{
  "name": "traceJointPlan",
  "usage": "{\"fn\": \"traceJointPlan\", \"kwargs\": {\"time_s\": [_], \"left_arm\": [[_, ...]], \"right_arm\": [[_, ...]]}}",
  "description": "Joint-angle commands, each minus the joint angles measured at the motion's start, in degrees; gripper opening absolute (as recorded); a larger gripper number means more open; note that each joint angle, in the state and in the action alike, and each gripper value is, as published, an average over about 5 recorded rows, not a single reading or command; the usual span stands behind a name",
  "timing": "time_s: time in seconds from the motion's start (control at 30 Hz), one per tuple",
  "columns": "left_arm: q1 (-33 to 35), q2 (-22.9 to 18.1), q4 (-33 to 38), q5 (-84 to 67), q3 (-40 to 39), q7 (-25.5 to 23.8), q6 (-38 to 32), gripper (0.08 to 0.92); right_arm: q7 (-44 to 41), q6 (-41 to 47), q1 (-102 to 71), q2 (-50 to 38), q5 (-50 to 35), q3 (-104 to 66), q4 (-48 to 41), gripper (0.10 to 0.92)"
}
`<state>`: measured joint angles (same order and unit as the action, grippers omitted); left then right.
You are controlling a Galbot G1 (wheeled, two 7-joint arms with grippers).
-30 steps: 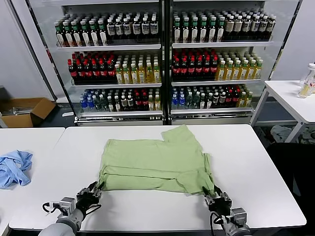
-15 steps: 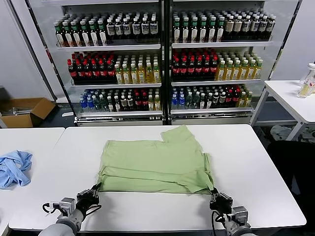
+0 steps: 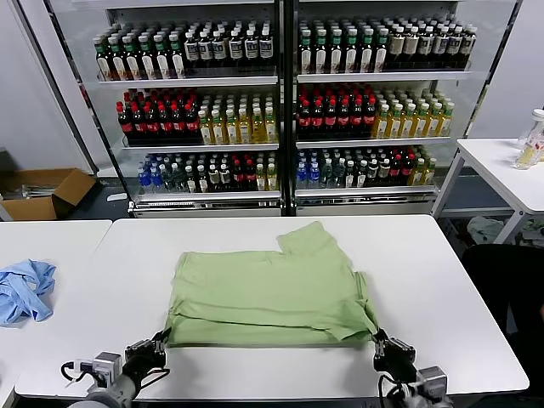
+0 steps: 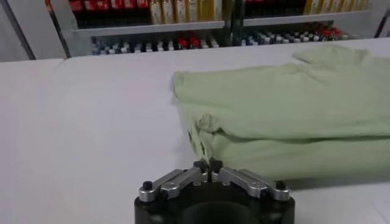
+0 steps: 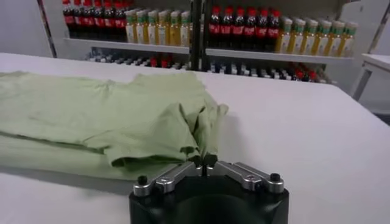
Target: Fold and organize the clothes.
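Note:
A light green shirt (image 3: 268, 293) lies folded in layers on the white table (image 3: 442, 280), plain side up. My left gripper (image 3: 157, 342) is shut on its near left corner; in the left wrist view my gripper (image 4: 208, 165) pinches the shirt (image 4: 280, 109). My right gripper (image 3: 379, 340) is shut on the near right corner; in the right wrist view my gripper (image 5: 202, 162) pinches the shirt (image 5: 109, 109). Both grippers sit low at the table's near edge.
A crumpled blue cloth (image 3: 24, 289) lies on a second white table at the left. Shelves of bottles (image 3: 280, 102) stand behind the table. A cardboard box (image 3: 42, 191) is on the floor at far left. Another table (image 3: 510, 170) stands at right.
Both grippers have drawn back toward the near edge, pulling the shirt's near hem with them. The shirt has slid nearer and lies flatter.

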<state>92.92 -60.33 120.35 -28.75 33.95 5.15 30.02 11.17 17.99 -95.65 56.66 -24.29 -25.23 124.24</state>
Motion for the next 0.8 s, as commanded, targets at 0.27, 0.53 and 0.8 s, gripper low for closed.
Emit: {"fn": "traceJointPlan", "kwargs": {"time_s": [0.27, 0.53, 0.8], "left_arm": [[11.13, 0.49, 7.09, 3.21, 2.31, 1.85, 1.73, 0.118], [9.24, 1.19, 12.73, 2.66, 5.24, 1.99, 2.73, 0.338], [-3.37, 3.14, 7.32, 0.16, 2.82, 0.85, -1.64, 0.563]], "right_arm": [[-0.14, 0.49, -13.16, 1.01, 6.38, -0.95, 6.96, 0.142], [0.18, 0.88, -12.04, 0.25, 5.18, -6.14, 12.06, 0.36], [0.89, 7.62, 4.15, -2.31, -4.81, -8.58, 10.49, 0.585]]}}
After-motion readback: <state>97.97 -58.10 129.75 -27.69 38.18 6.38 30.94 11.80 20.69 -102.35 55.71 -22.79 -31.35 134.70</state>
